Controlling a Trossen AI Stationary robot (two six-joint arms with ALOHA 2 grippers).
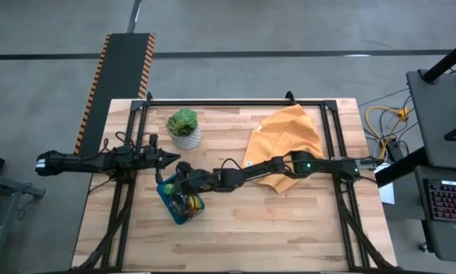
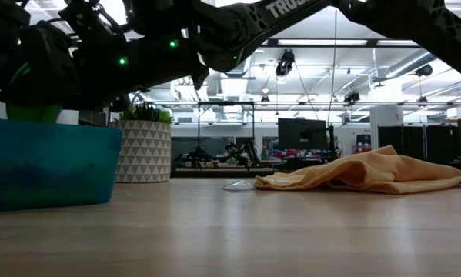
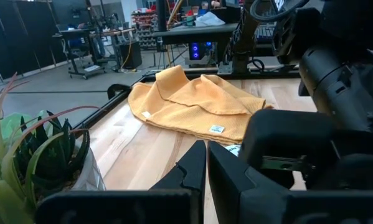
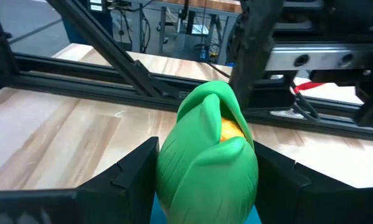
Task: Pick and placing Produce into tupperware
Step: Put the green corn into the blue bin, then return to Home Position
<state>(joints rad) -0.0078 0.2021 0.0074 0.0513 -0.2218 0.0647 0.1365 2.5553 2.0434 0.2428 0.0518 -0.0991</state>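
You see the right gripper (image 4: 205, 177) pinching a green corn (image 4: 208, 155), yellow kernels showing, above the teal tupperware (image 1: 169, 199); the left gripper (image 3: 207, 171) is pressed together.

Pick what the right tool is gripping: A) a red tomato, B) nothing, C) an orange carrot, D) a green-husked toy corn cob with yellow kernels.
D: the right tool is clamped on the green-husked toy corn cob with yellow kernels, its dark fingers pressing both sides.

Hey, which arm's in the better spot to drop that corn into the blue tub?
Right. Its gripper is shut on the green-husked corn directly over the teal tub. The left gripper is shut, holds nothing, and sits beside the potted plant.
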